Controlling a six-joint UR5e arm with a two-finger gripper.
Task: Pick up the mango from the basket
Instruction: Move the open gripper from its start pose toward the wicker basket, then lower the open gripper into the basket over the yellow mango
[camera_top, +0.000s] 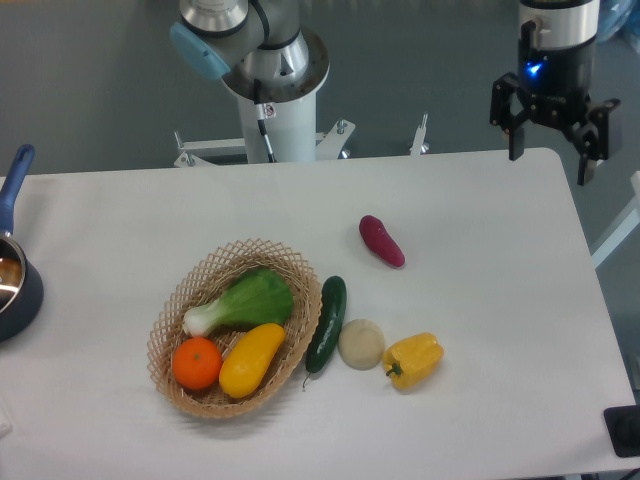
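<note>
Currently your gripper hangs wide open, well apart from the mango, which lies exposed in the basket for grasping

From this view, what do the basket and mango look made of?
Basket: looks like tan woven wicker, matte, going by the open lattice weave and looped rim. Mango: smooth, even yellow-orange skin with a soft sheen and no blemishes, so possibly a plastic replica, though real fruit can't be ruled out.
</note>
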